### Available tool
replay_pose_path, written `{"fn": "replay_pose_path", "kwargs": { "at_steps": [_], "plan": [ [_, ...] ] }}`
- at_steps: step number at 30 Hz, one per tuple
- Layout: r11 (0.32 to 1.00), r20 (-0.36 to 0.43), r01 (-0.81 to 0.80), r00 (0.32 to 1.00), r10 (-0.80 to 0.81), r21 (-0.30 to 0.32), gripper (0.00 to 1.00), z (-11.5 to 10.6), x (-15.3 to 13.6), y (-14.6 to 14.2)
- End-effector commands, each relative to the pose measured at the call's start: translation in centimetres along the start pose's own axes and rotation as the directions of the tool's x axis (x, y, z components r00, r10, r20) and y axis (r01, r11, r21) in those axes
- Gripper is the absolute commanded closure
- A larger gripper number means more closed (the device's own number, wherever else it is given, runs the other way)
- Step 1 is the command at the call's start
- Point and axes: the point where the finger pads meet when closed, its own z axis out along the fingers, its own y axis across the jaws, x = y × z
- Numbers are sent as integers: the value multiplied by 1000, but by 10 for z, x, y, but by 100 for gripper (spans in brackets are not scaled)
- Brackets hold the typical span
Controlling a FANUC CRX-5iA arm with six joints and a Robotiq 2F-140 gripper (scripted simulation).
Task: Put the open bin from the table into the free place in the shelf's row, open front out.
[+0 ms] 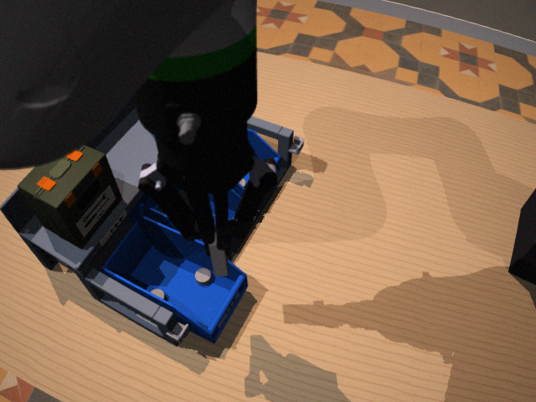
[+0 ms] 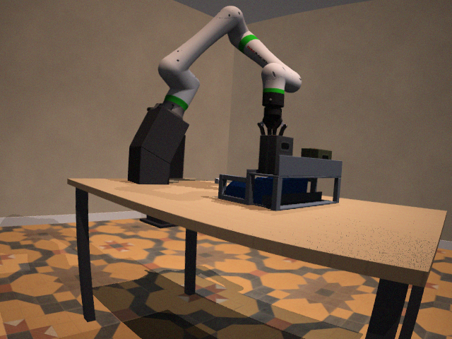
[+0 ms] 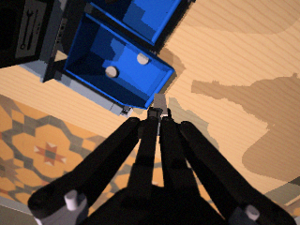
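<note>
The near end bin of the row is blue, open at the front, and holds two round pale parts. Its front stands out past the end of the shelf's side rail. Whether its underside rests on the lip or is level cannot be told. A neighbouring blue bin is beside it; a far one is partly behind the gripper. My gripper is shut and empty, pointing down over the shelf's front; its fingertips are hidden in the exterior view.
A green tool case stands on the shelf's upper board behind the near bin. A tall dark box also stands up there, in front of the fingers in the exterior view. The shelf frame rises behind the bins. The arm's pedestal stands farther off.
</note>
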Motion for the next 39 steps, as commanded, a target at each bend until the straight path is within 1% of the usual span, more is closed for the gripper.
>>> {"fn": "replay_pose_path", "kwargs": {
  "at_steps": [1,5,10,13,39],
  "plan": [
    [982,-27,-189,982,189,4,100,3,-10,10],
    [955,-27,-297,955,297,10,100,5,-16,17],
    [900,-25,-436,899,436,18,100,8,-24,26],
    [876,-24,-481,876,482,21,100,9,-27,29],
    [874,-24,-486,873,486,21,100,9,-27,30]
  ]
}}
